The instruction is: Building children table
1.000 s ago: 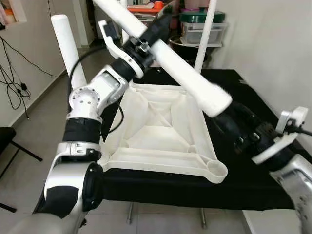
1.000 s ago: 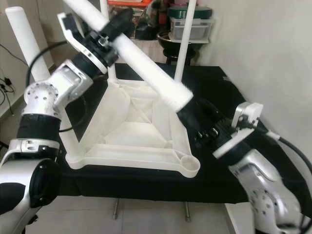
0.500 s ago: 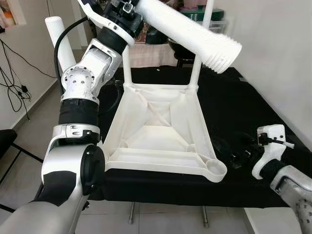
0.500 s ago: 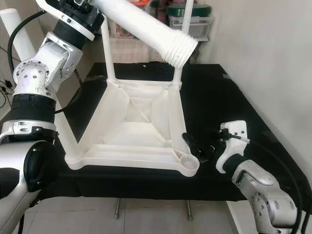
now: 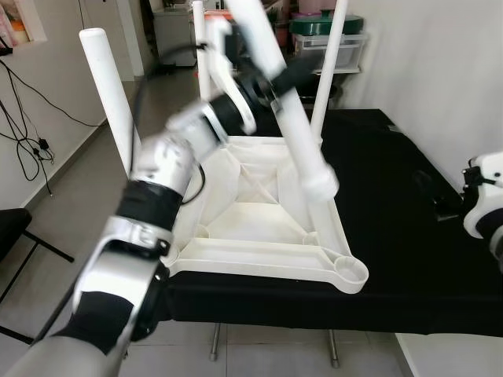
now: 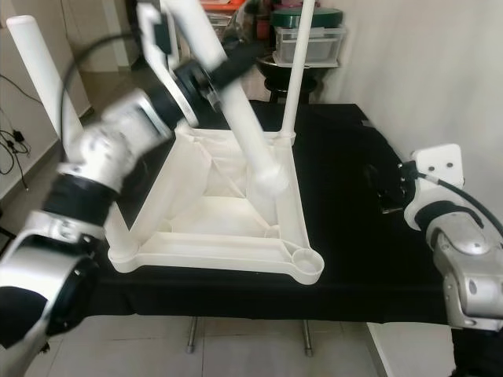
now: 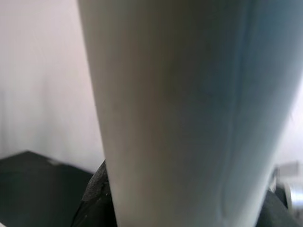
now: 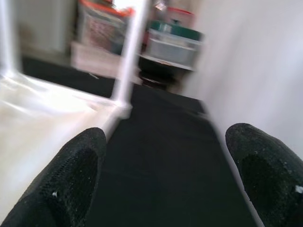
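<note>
The children's table top (image 5: 263, 212) lies upside down on the black-covered work surface (image 5: 393, 236), presumably so that its corner sockets face up and the legs can be pushed in from above. Three fitted legs (image 5: 110, 86) already stand upright from its corners. The near right corner socket (image 5: 350, 272) is open, the only corner without a leg. The left gripper (image 5: 255, 82) is clamped around the middle of the loose white leg (image 5: 295, 133), which hangs tilted in it, lower end (image 5: 320, 183) over the table top's right rim, short of the open socket and not touching it. Gripping the middle probably leaves the insertion end free. In the left wrist view the leg (image 7: 180, 113) sits right against the camera, with black fingers (image 7: 94, 203) at either side. The right gripper (image 8: 170, 179) has its fingers spread wide with nothing between them, well to the right of the table top above the black cloth; beyond its fingertips (image 8: 71, 175) lie the far right leg and the table top's edge. Compared with half a second ago, the loose leg has swung from a high, near-level pose down to a steep angle, its ribbed end now lower. The right gripper has drawn away from the socket corner toward the wall. The left arm is motion-blurred, so the swing appears to be in progress.
</note>
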You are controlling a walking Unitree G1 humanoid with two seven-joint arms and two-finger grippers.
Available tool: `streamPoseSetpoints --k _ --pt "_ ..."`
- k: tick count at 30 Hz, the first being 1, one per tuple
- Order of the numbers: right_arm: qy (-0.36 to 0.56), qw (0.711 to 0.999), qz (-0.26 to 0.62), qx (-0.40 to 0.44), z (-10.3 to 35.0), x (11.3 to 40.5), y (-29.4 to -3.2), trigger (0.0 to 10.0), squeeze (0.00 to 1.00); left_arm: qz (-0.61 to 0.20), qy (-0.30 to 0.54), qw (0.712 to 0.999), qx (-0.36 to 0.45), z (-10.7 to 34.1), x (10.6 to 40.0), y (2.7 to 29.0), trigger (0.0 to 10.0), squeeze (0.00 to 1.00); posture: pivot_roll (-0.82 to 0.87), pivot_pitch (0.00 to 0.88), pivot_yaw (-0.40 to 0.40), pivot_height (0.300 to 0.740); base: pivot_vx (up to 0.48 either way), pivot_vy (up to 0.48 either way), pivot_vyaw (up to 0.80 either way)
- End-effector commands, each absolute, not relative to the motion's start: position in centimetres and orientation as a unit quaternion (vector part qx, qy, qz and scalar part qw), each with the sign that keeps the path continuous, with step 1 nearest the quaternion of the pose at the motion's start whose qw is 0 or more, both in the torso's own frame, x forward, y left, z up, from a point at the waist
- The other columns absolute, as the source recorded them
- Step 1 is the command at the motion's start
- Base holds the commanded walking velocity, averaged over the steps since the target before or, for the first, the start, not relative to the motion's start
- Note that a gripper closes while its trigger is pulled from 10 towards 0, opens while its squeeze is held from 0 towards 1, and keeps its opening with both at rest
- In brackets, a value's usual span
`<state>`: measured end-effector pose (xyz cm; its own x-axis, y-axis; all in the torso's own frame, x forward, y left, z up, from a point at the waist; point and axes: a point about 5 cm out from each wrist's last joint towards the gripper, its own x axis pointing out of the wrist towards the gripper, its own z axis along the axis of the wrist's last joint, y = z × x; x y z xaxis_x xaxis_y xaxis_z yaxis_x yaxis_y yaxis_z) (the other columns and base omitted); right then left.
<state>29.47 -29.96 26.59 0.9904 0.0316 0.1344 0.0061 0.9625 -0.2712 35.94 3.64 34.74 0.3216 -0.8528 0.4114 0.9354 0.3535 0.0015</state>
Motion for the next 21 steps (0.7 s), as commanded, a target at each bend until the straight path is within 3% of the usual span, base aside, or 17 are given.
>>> streamPoseSetpoints --k 1,2,4,5,7,8,11,12,15,21 --pt "-0.080 0.992 0.053 -0.084 27.3 29.3 -29.5 10.0 0.00 -0.575 -0.188 0.791 -0.089 34.7 35.2 3.1 0.0 0.00 -0.11 0.014 0.000 0.740 0.000 0.000 0.00" --pt "-0.080 0.992 0.053 -0.084 27.3 29.3 -29.5 10.0 0.00 -0.575 -0.188 0.791 -0.089 34.7 35.2 3.1 0.0 0.00 -0.11 0.014 0.000 0.740 0.000 0.000 0.00" --pt "-0.088 0.979 0.177 -0.040 27.9 28.6 -27.7 10.0 0.00 -0.601 -0.180 0.777 -0.040 32.9 34.4 2.5 0.0 0.00 -0.11 0.015 0.003 0.740 0.000 0.000 0.00" --pt "-0.088 0.979 0.177 -0.040 27.9 28.6 -27.7 10.0 0.00 -0.601 -0.180 0.777 -0.040 32.9 34.4 2.5 0.0 0.00 -0.11 0.015 0.003 0.740 0.000 0.000 0.00" --pt "-0.076 0.942 0.325 -0.049 27.6 27.0 -24.7 10.0 0.00 -0.619 -0.175 0.766 -0.009 31.4 33.9 2.4 0.0 0.00 -0.10 0.014 0.007 0.740 0.000 0.000 0.00" --pt "-0.053 0.913 0.400 -0.065 26.8 26.0 -23.1 10.0 0.00 -0.629 -0.171 0.758 -0.005 30.9 33.6 2.5 3.4 0.00 -0.10 0.014 0.005 0.740 0.000 0.000 0.00" --pt "-0.053 0.913 0.400 -0.065 26.8 26.0 -23.1 10.0 0.00 -0.629 -0.171 0.758 -0.005 30.9 33.6 2.5 3.4 0.00 -0.10 0.014 0.005 0.740 0.000 0.000 0.00" --pt "-0.032 0.888 0.452 -0.072 26.0 25.2 -22.0 10.0 0.00 -0.636 -0.169 0.753 0.000 30.5 33.4 2.7 10.0 0.00 -0.10 0.014 0.005 0.740 0.000 0.000 0.00" --pt "0.009 0.845 0.530 -0.071 24.4 24.4 -20.1 10.0 0.00 -0.659 -0.164 0.733 0.016 29.6 32.8 3.7 10.0 0.00 -0.09 0.016 0.001 0.740 0.000 0.000 0.00" --pt "0.023 0.826 0.560 -0.056 23.9 24.2 -19.1 10.0 0.00 -0.685 -0.165 0.710 0.014 29.6 32.0 4.7 10.0 0.00 -0.09 0.019 -0.003 0.740 0.000 0.000 0.00"
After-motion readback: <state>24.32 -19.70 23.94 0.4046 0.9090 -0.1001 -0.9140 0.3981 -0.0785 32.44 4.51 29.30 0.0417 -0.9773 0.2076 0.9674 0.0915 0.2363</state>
